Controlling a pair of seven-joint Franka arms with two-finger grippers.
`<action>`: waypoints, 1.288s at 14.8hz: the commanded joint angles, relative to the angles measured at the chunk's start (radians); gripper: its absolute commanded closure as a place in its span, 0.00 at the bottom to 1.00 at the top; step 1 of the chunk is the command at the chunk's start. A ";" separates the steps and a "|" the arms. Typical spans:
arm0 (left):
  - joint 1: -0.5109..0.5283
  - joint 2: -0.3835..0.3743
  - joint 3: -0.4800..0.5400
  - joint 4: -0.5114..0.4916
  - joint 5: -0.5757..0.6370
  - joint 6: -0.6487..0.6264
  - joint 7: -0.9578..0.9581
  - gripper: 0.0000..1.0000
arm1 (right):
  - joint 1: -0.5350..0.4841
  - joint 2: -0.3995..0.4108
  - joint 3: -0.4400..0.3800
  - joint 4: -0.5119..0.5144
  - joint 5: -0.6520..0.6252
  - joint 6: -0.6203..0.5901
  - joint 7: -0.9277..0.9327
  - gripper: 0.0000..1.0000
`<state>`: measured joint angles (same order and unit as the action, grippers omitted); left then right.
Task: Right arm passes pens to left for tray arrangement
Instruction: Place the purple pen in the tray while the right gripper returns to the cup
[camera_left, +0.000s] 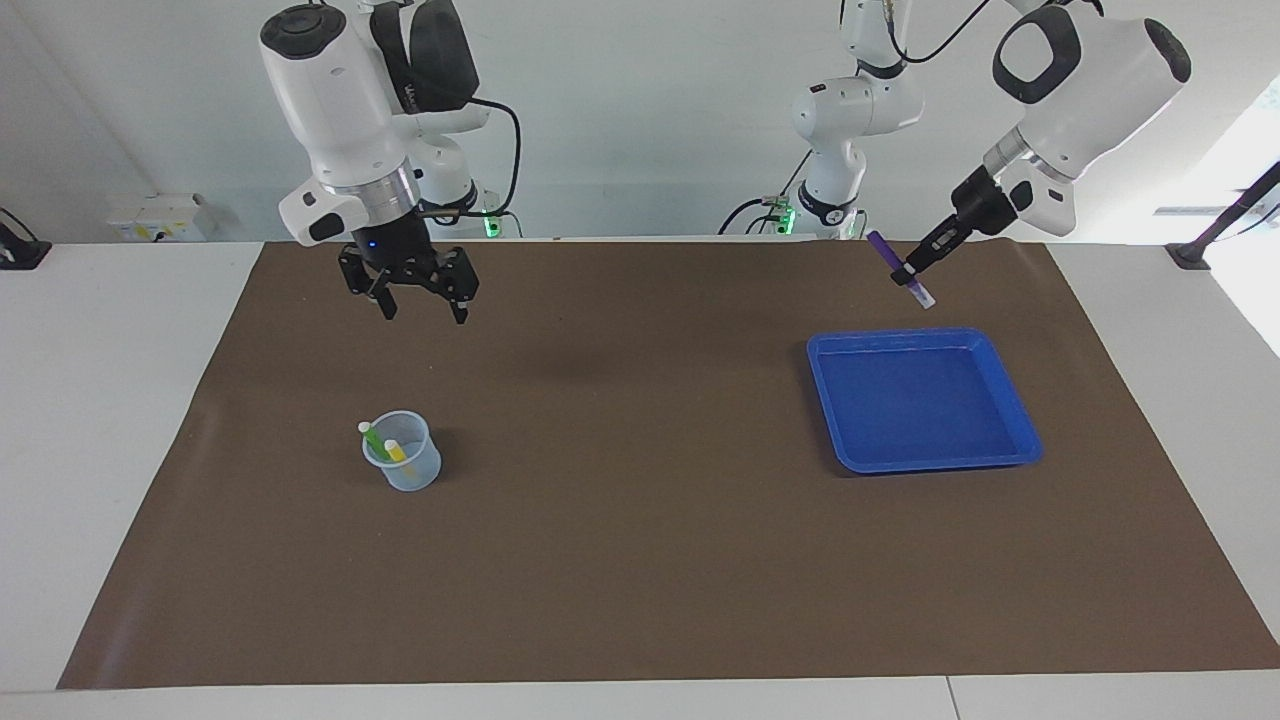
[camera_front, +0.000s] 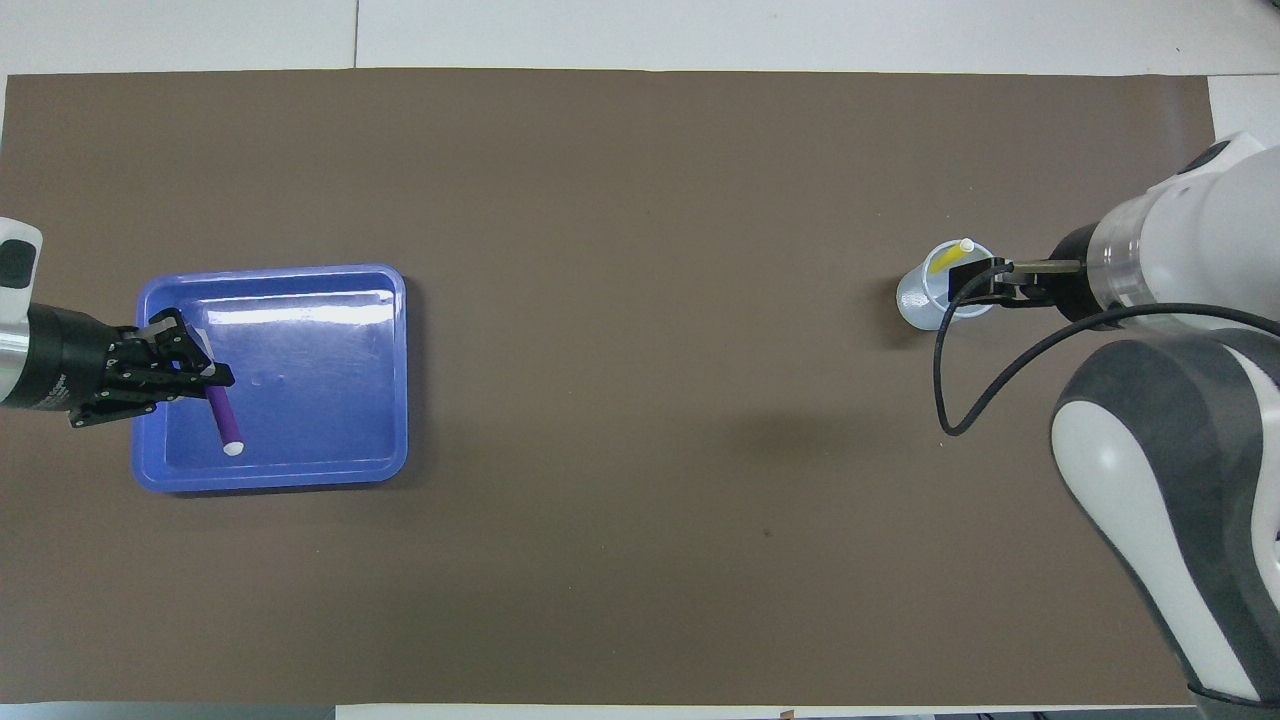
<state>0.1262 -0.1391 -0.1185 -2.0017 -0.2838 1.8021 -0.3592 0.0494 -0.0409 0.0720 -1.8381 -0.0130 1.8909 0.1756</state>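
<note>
My left gripper (camera_left: 910, 272) is shut on the purple pen (camera_left: 882, 250) and holds it tilted in the air over the blue tray (camera_left: 920, 400). In the overhead view the left gripper (camera_front: 212, 378) and the purple pen (camera_front: 224, 420) are over the tray (camera_front: 320, 380), at the edge toward the left arm's end. The tray holds nothing. My right gripper (camera_left: 425, 315) is open and empty, raised well above the translucent cup (camera_left: 402, 462). The cup holds the green pen (camera_left: 370, 436) and the yellow pen (camera_left: 395, 451). In the overhead view the right gripper (camera_front: 985, 282) covers part of the cup (camera_front: 920, 300); only the yellow pen (camera_front: 948, 258) shows.
A brown mat (camera_left: 640, 520) covers most of the white table (camera_left: 100, 400). The white base of the left arm (camera_left: 850, 110), with a green light, stands at the robots' edge. A black cable (camera_front: 950, 380) hangs from the right arm.
</note>
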 joint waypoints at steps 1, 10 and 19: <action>0.000 0.145 -0.009 0.093 0.133 0.039 0.142 1.00 | 0.000 0.053 -0.027 -0.001 -0.022 0.063 -0.100 0.00; -0.086 0.357 -0.010 0.106 0.284 0.287 0.302 1.00 | -0.003 0.283 -0.041 0.103 -0.025 0.266 -0.212 0.10; -0.111 0.395 -0.010 -0.012 0.282 0.414 0.303 1.00 | -0.003 0.306 -0.043 0.028 -0.022 0.312 -0.321 0.24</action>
<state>0.0255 0.2471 -0.1353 -1.9916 -0.0203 2.1846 -0.0384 0.0489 0.2873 0.0310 -1.7739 -0.0207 2.1957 -0.1244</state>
